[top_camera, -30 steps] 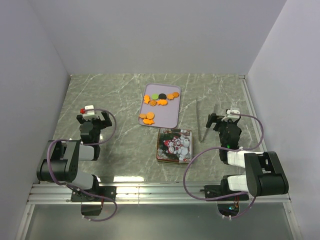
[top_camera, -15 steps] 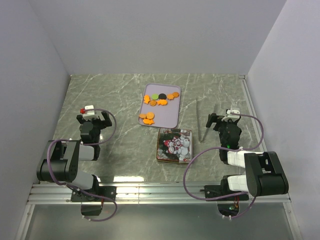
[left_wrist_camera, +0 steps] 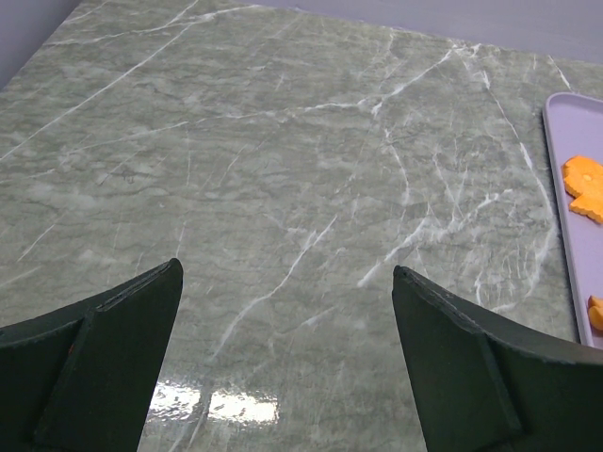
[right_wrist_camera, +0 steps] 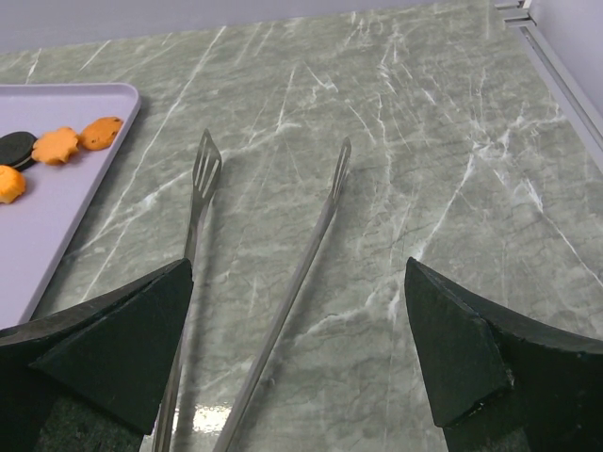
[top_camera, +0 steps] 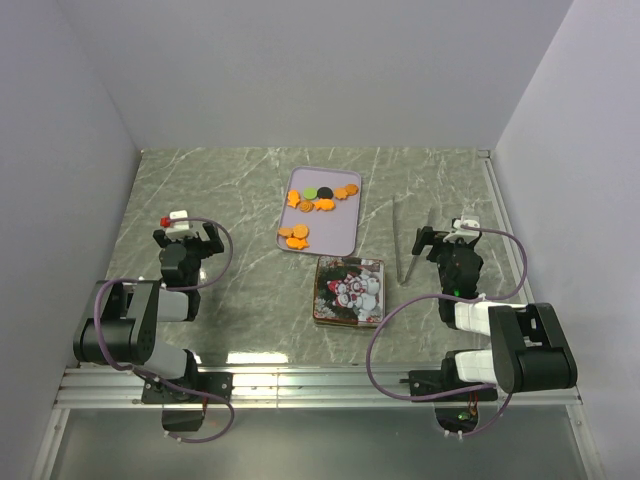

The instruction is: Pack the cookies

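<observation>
Right now we see both claws spread wide and gripping nothing. The left claw (top_camera: 184, 235) sits low over bare worktop (top_camera: 250, 195), and the right claw (top_camera: 446, 240) faces the metal tongs (right_wrist_camera: 311, 240) lying ahead of it. The cookies (top_camera: 318, 203) lie on the lavender tray (top_camera: 337, 238), mid-worktop, with a decorated tin (top_camera: 349, 291) just nearer us.
</observation>
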Controlling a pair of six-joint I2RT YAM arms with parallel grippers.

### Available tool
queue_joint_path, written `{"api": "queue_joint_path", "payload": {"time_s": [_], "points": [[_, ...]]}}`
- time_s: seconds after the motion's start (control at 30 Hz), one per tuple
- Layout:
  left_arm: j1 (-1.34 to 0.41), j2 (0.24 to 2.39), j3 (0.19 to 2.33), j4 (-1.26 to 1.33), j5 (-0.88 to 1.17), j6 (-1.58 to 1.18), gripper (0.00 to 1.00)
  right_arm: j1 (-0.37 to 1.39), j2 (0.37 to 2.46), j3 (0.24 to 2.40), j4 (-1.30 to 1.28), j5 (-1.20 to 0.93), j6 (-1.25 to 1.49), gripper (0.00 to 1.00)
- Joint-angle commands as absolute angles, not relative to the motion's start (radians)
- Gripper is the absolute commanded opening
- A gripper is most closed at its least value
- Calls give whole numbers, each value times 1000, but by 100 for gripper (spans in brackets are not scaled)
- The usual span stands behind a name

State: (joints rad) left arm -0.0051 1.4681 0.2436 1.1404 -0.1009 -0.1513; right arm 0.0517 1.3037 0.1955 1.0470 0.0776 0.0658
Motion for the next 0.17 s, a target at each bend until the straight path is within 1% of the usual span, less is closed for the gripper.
{"api": "queue_joint_path", "payload": {"time_s": [0.0,0.13], "points": [[-2,1466,264,1183,-65,-150,99,48,1296,221,1104,89,67,100],[-2,1459,255,1195,-63,-152,100,46,1298,221,1104,90,69,100]]}}
